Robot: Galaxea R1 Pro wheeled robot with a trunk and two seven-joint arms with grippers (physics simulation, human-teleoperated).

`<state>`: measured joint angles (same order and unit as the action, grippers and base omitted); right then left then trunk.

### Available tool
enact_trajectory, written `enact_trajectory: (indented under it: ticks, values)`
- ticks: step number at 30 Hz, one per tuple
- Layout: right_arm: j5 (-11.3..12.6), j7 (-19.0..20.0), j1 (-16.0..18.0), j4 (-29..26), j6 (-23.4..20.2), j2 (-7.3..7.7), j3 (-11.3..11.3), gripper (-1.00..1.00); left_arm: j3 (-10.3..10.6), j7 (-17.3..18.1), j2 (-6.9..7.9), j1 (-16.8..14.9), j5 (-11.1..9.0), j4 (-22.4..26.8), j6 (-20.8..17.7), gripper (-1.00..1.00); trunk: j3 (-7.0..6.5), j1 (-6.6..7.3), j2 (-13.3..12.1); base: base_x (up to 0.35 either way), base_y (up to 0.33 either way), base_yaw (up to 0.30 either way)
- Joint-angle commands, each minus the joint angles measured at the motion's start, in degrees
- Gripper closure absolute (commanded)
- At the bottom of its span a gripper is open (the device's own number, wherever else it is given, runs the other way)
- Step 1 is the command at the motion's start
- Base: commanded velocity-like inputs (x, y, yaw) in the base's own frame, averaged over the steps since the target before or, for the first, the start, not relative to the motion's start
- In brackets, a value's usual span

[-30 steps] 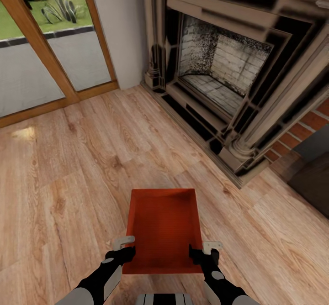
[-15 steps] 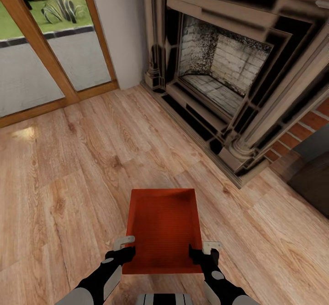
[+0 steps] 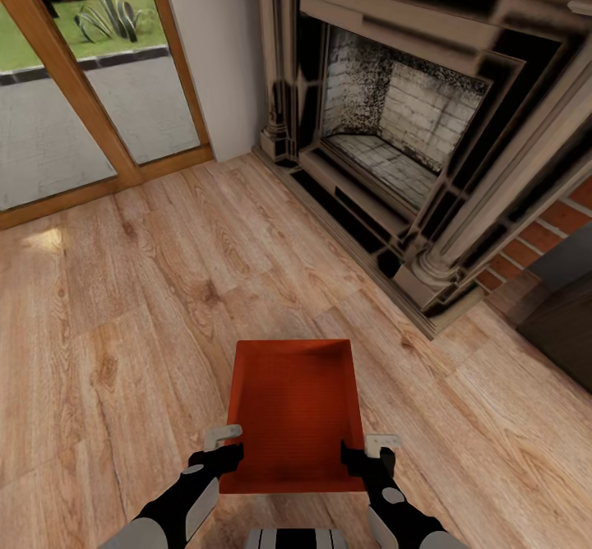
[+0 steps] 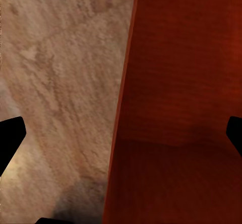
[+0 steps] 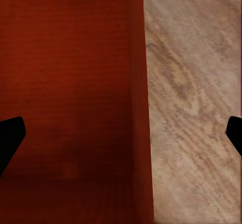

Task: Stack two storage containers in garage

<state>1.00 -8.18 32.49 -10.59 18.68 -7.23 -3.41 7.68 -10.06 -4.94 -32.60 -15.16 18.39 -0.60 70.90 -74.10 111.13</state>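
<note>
Head view, near to far. At the lower edge, the left end effector and the right end effector meet the near corners of one red-orange storage container, the left on its left wall, the right on its right wall. Each end effector straddles its wall, one finger inside the bin and one outside, wide open, not gripping the container rim. In the left wrist view the container wall runs between the two dark fingertips, with wood-plank floor to the outer side; in the right wrist view the container wall likewise lies between the fingertips, with plank floor outside it. The container is open-topped, empty, level in front of the robot on the light wood-plank floor of the living room. Beyond it, to the right, stands the fireplace with a sooty brick firebox, and red brick at its right flank. Farther left, a wood-framed glass door faces a lawn.
</note>
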Motion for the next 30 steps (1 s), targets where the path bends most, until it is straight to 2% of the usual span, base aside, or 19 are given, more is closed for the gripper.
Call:
enact_trajectory:
  ticks: [1,5,12,13,14,18,30]
  values:
    - [-0.1,-0.37,0.03,0.05,0.13,0.13,-0.39,-1.0,0.49,-0.4,0.07,-0.01,-0.53,0.04,-0.07,-1.0,0.03,0.01,0.01,0.0,0.0,0.0]
    - [-2.87,-0.42,0.03,0.09,0.76,0.7,-0.43,-1.0,0.49,-0.34,0.56,-0.01,-0.49,0.0,-0.1,-1.0,0.03,0.01,0.01,0.0,0.0,0.0]
    - [-3.32,-0.44,0.03,0.12,1.16,0.7,-0.32,-1.0,0.52,0.17,1.34,-0.01,0.14,0.05,-0.16,-1.0,0.03,0.01,0.01,0.0,0.0,0.0]
    - [-3.23,-0.44,0.03,0.13,1.11,0.73,-0.22,-1.0,0.52,0.33,1.71,-0.01,3.47,0.03,-0.36,-1.0,0.03,0.01,0.01,0.0,0.0,0.0]
    - [-3.22,-0.44,0.03,0.13,1.07,0.73,-0.21,-1.0,0.49,0.35,1.76,-0.01,4.66,-0.01,-0.42,-1.0,0.03,0.01,0.01,0.0,0.0,0.0]
    - [-3.27,-0.43,0.03,0.13,1.14,0.79,-0.19,-1.0,0.42,0.38,1.84,-0.01,6.64,-0.16,-0.53,-1.0,0.03,0.01,0.01,0.0,0.0,0.0]
    - [-2.82,-0.44,0.03,0.13,1.24,0.78,-0.19,-1.0,0.33,0.39,1.75,-0.01,7.16,-0.71,-0.31,-1.0,0.03,0.01,0.01,0.0,0.0,0.0]
